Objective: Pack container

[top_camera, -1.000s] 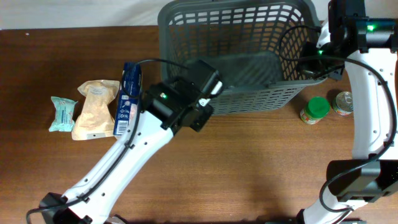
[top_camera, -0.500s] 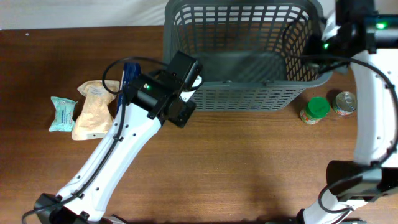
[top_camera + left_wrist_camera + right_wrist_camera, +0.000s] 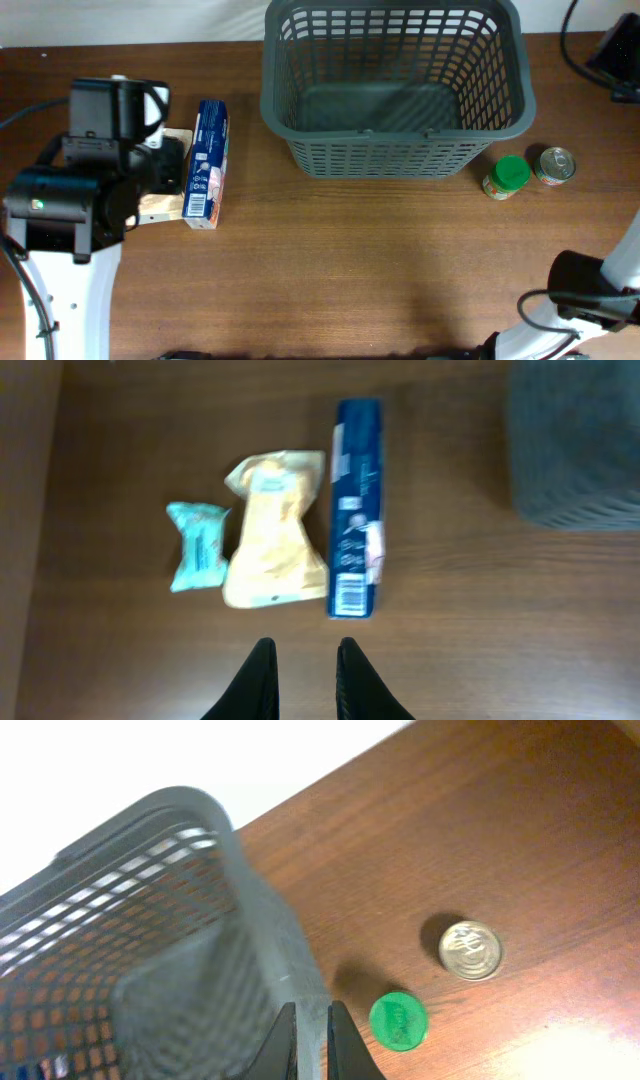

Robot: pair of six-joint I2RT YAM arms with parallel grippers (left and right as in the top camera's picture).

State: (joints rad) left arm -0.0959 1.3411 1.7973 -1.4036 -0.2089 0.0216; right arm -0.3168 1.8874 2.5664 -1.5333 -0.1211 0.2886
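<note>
The container [image 3: 395, 150], a dark grey lattice basket, stands upright at the back of the table with nothing in it; its corner [image 3: 575, 450] shows blurred in the left wrist view. My left gripper [image 3: 307, 639] hovers above bare wood, slightly open and empty, just short of a blue box [image 3: 358, 510], a yellow packet [image 3: 272, 530] and a teal packet [image 3: 197, 545]. High over the container's right wall [image 3: 270, 940], my right gripper [image 3: 311, 1003] is shut and holds nothing.
A green-lidded jar [image 3: 507, 177] and a tin can [image 3: 555, 165] stand right of the container, also seen as jar [image 3: 397, 1020] and can [image 3: 471, 950]. My left arm [image 3: 90, 170] covers most of the packets from overhead; the blue box [image 3: 208, 163] lies beside it.
My left arm swung from the container's front wall to the left, over the packets, and its jaws parted a little. The container went from tilted to level. My right arm drew back to the right edge.
</note>
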